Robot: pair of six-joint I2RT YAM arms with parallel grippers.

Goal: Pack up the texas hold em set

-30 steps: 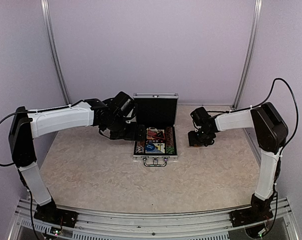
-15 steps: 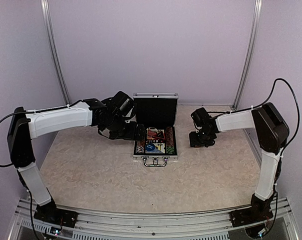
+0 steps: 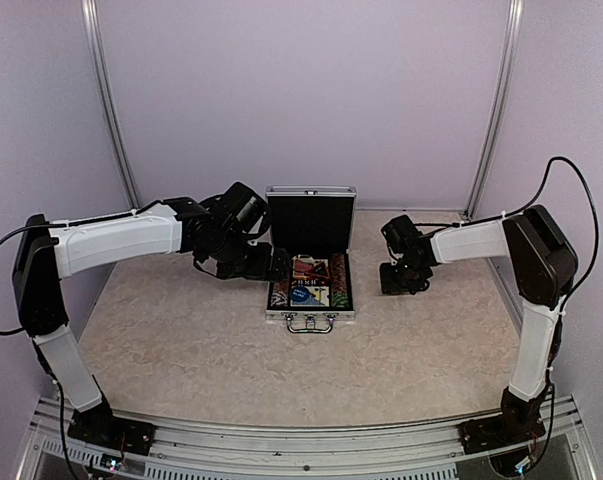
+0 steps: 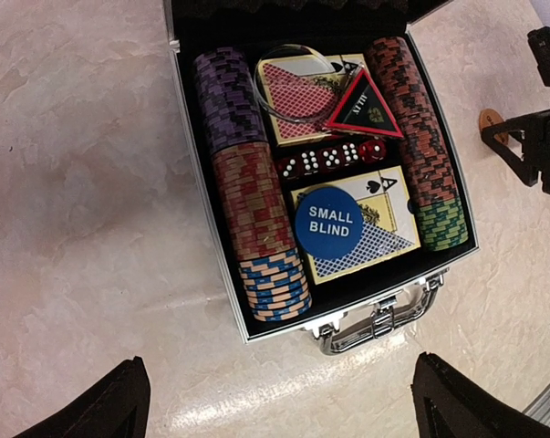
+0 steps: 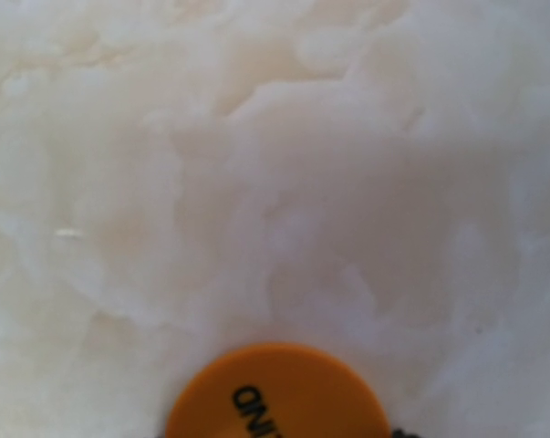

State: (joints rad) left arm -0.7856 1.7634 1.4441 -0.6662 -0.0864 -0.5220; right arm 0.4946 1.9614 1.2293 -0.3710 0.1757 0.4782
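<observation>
The silver case (image 3: pixel 310 312) lies open at mid-table with its black-lined lid (image 3: pixel 311 215) upright. In the left wrist view it holds striped chip rows (image 4: pixel 256 196), two card decks (image 4: pixel 366 233), red dice (image 4: pixel 329 160) and a blue SMALL BLIND disc (image 4: pixel 328 222). My left gripper (image 3: pixel 268 263) hovers at the case's left side, open and empty, with fingertips (image 4: pixel 119 401) at the bottom corners. My right gripper (image 3: pixel 400 284) is low over the table right of the case, above an orange disc (image 5: pixel 279 392) that lies on the table (image 4: pixel 490 119). Its fingers do not show in its own view.
A red-edged black triangle (image 4: pixel 364 109) and a clear ring (image 4: pixel 297 82) lie on the upper deck. The case handle (image 4: pixel 379 319) faces the near side. The back wall and two metal posts (image 3: pixel 491 110) stand close behind the case.
Both arms have barely shifted. The left gripper has edged slightly back, the right gripper slightly lower. Nothing was taken hold of or let go.
</observation>
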